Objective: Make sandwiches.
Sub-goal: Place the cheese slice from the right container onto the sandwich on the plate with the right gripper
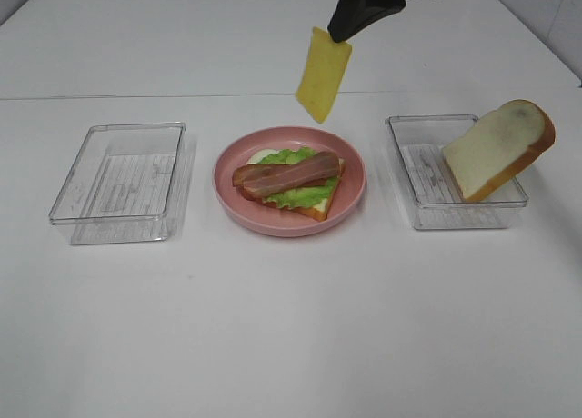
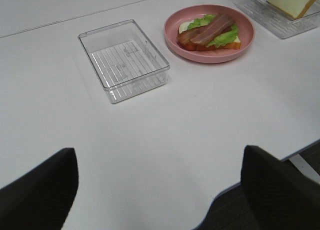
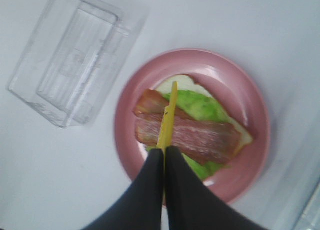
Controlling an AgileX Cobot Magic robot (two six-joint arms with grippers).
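On the pink plate point(image 1: 236, 200) lies a bread slice point(image 1: 320, 209) with green lettuce point(image 1: 305, 195) and two bacon strips point(image 1: 286, 174) on top; the stack also shows in the left wrist view point(image 2: 207, 32) and the right wrist view point(image 3: 192, 135). My right gripper point(image 1: 342, 34) is shut on a yellow cheese slice point(image 1: 322, 75), which hangs in the air above the plate and shows edge-on in the right wrist view point(image 3: 169, 117). A second bread slice point(image 1: 496, 150) leans in the right clear tray point(image 1: 427, 213). My left gripper point(image 2: 160, 190) is open and empty, high over the table's front edge.
An empty clear tray point(image 1: 118, 186) stands left of the plate, also in the left wrist view point(image 2: 122, 60) and the right wrist view point(image 3: 70, 65). The table's front edge point(image 2: 220, 192) lies well below the left gripper.
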